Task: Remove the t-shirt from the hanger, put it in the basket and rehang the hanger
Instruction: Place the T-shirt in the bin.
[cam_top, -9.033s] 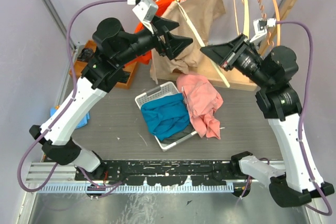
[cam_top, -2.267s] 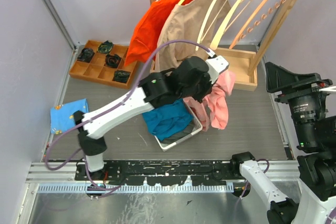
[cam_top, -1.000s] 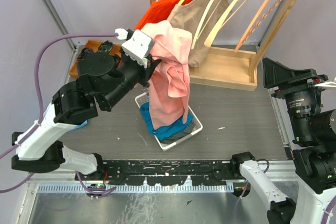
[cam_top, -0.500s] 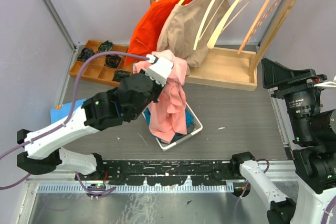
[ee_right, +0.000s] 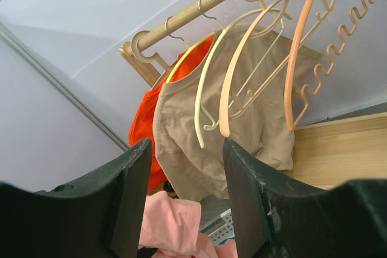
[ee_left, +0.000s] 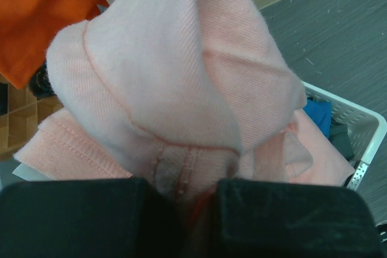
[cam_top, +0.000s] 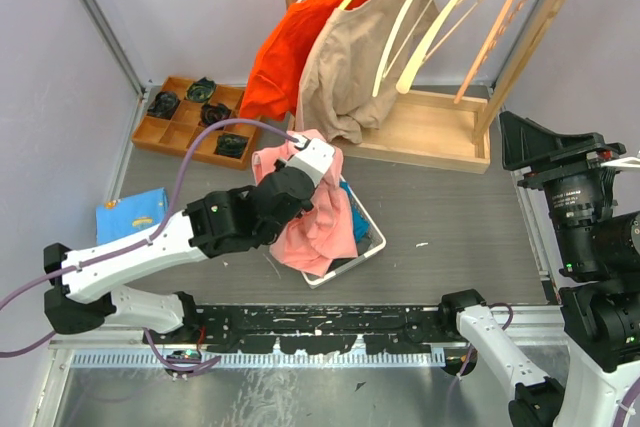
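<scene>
Pinched cloth fills the left wrist view: the left gripper [ee_left: 188, 209] has its two black fingers [ee_left: 78, 216] drawn almost together on a fold of the pale pink cotton t-shirt [ee_left: 175, 77], and the fabric bulges up in a rounded hump above them. From the top view we see this t-shirt [cam_top: 318, 227] off every hanger, hanging from the left gripper and draping down into the white slatted plastic basket [cam_top: 374, 239], which sits near the middle of the dark grey worktop [cam_top: 450, 217], a little toward the near edge. A crumpled blue garment [cam_top: 350, 222] lies in the basket, partly under the pink cloth.

At the far edge of the worktop stands the light wooden clothes rack [cam_top: 440, 127]. On its left end hang an orange shirt [cam_top: 290, 47] and, beside it, a tan shirt [cam_top: 345, 77], each on a hanger. To their right we see bare pale plastic hangers [cam_top: 430, 27] on the rail.

We find the right gripper [ee_right: 187, 149] raised at the right edge of the worktop, its jaws standing well apart with nothing between them, facing the rack.

A wooden compartment tray [cam_top: 190, 117] sits in the far left corner, and a flat blue cloth [cam_top: 130, 217] lies by the left edge.
</scene>
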Robot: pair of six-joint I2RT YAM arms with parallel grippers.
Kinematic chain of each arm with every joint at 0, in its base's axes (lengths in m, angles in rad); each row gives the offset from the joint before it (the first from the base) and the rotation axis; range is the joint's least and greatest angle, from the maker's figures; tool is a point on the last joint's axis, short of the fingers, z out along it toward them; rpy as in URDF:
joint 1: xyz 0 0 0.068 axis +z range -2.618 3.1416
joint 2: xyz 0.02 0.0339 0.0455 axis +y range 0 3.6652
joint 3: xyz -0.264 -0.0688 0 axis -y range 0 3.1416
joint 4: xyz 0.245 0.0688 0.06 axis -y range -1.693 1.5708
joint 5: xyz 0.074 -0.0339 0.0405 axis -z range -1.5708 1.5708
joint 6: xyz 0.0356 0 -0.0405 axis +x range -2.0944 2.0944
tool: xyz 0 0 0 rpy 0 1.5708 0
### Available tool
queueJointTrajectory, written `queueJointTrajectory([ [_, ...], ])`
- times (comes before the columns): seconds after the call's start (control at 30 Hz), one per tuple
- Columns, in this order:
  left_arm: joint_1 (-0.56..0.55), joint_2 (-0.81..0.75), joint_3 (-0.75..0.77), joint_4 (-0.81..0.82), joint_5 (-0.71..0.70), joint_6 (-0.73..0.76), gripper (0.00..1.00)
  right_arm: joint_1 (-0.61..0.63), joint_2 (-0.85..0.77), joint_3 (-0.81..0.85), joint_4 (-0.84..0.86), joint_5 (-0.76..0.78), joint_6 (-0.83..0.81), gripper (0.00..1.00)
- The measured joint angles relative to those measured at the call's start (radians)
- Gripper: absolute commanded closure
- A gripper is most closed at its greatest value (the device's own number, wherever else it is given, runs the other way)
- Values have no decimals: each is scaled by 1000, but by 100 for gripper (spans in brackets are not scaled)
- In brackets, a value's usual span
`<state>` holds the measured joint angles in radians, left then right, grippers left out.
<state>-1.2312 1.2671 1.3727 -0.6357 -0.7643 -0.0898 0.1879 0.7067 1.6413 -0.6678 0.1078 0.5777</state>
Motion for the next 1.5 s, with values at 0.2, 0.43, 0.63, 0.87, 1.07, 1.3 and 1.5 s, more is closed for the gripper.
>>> queueJointTrajectory([
  [0.2,0,40,-73,-5,30,-97,100,0,0,0,0,0,0,44],
  [0.43,7,171,-139,17,149,-223,100,0,0,0,0,0,0,44],
  [0.63,73,269,-159,57,296,-348,100,0,0,4,-11,0,-1,44],
  [0.87,123,337,-194,146,416,-426,100,0,0,32,-16,0,-4,44],
  [1.07,128,377,-211,186,463,-462,100,0,0,57,-28,0,-14,44],
  [1.3,129,377,-192,156,462,-468,89,0,3,61,-47,-1,-28,44],
  [1.5,129,341,-114,52,449,-449,47,0,19,60,-51,-6,-39,44],
])
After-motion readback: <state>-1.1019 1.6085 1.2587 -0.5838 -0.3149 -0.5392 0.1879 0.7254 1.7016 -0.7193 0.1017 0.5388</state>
